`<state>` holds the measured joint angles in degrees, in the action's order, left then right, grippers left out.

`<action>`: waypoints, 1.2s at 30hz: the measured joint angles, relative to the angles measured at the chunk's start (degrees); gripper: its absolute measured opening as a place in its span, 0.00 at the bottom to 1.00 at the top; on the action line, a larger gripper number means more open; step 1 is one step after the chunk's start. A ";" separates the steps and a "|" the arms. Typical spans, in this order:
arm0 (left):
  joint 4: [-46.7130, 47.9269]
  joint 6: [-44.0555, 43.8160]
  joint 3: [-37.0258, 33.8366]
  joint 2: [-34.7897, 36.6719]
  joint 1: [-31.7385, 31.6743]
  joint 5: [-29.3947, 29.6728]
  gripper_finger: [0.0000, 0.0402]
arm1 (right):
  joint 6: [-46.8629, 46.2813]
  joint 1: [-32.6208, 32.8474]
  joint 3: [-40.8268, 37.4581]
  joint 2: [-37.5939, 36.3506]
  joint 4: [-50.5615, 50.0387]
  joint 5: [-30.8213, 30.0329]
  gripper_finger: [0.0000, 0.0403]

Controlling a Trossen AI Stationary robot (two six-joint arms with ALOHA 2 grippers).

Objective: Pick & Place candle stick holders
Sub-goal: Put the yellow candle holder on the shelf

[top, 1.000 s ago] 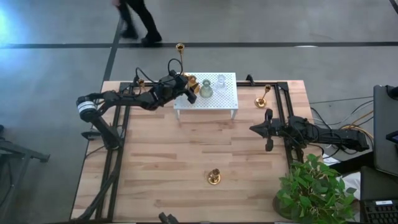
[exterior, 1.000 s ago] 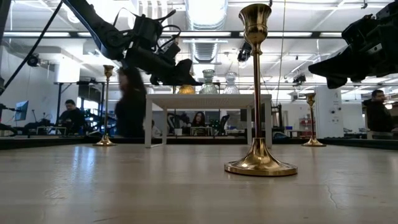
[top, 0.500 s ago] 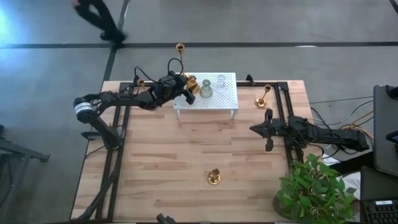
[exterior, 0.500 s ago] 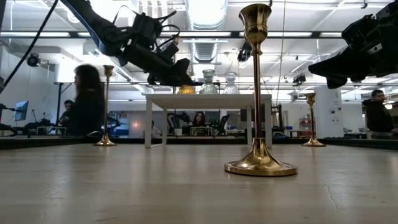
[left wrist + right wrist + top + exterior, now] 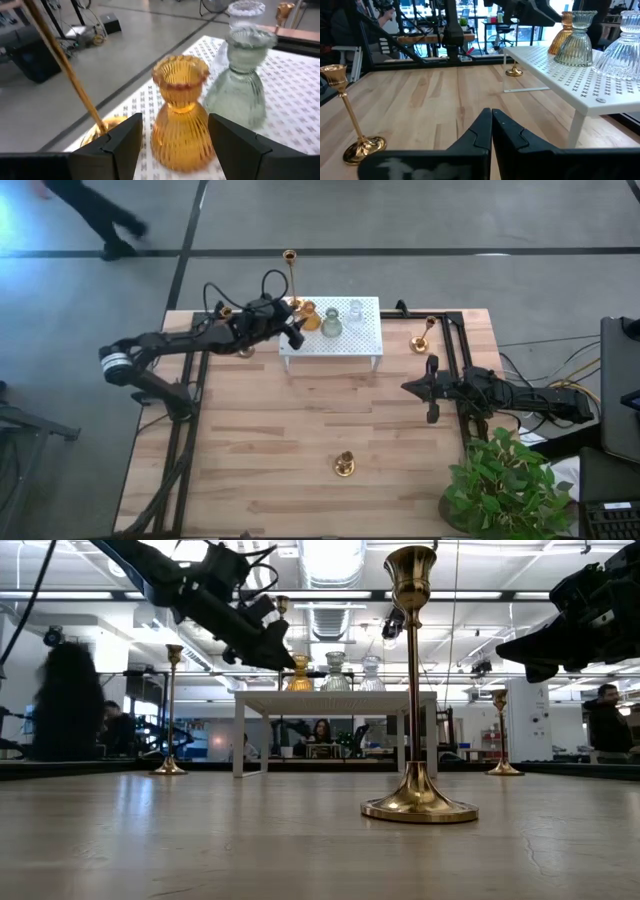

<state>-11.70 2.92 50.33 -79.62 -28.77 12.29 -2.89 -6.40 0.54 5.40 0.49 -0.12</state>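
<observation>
Amber holder (image 5: pixel 181 117) stands upright on the white rack (image 5: pixel 362 340), at the rack's left end near its far edge. Long axis vertical: flared fluted rim up, wider base on the perforated top. In the left wrist view it sits straight ahead of the left gripper (image 5: pixel 172 142), centred in the gap between the two fingers (image 5: pixel 120 140); jaws spread, holding nothing, no contact visible.

Rack contents from the left end: amber holder, grey-green glass holder (image 5: pixel 331 324) just beside it, clear glass holder (image 5: pixel 355 311) beyond that. A tall brass stick (image 5: pixel 291 275) stands at the rack's far-left corner, close beside the amber one.

Table (image 5: pixel 250 450): one brass stick (image 5: pixel 344 465) near the front edge at mid-width, one (image 5: pixel 424 335) right of the rack toward the far right corner, one (image 5: pixel 227 313) by the far left edge, partly hidden by the left arm.

Right gripper (image 5: pixel 431 390) waits over the right half of the table, pinched closed, empty, well apart from the rack.

Judgement: left arm is nearer; a straight approach would bring the fingers around the amber holder, but the neighbouring glass and brass stick leave little side room.
</observation>
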 joint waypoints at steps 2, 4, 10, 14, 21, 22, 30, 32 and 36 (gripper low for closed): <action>3.09 -0.80 0.00 1.72 0.00 -1.81 0.58 | 0.06 -0.01 0.00 -0.01 0.02 -0.02 0.02; 7.17 -1.95 0.00 3.64 0.00 -3.99 0.58 | 0.03 0.00 0.00 0.00 0.00 0.00 0.02; 20.74 -5.09 0.00 10.73 0.15 -14.62 0.58 | 0.02 0.00 0.00 -0.01 0.02 0.00 0.02; 24.55 -5.57 -1.41 15.54 1.26 -25.56 0.58 | 0.02 0.00 0.00 -0.01 0.01 0.00 0.02; 22.20 -3.04 -5.96 20.14 14.74 -35.60 0.57 | 0.04 0.00 0.00 -0.01 0.01 0.00 0.02; 21.62 -1.81 -6.60 19.97 18.33 -34.83 0.56 | 0.00 0.00 0.00 -0.01 0.01 0.00 0.02; 3.13 2.55 -12.87 14.71 41.11 -17.42 0.55 | 0.03 0.00 0.00 -0.01 0.00 0.00 0.02; -0.82 1.59 -13.63 12.98 43.04 -17.24 0.55 | 0.04 -0.02 0.00 0.01 0.02 -0.02 0.02; -2.29 -1.91 -13.66 9.11 43.45 -18.27 0.55 | 0.05 -0.02 0.00 -0.03 0.02 0.00 0.02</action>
<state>-13.98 1.02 36.67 -70.51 14.68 -5.99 -2.85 -6.42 0.54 5.37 0.51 -0.13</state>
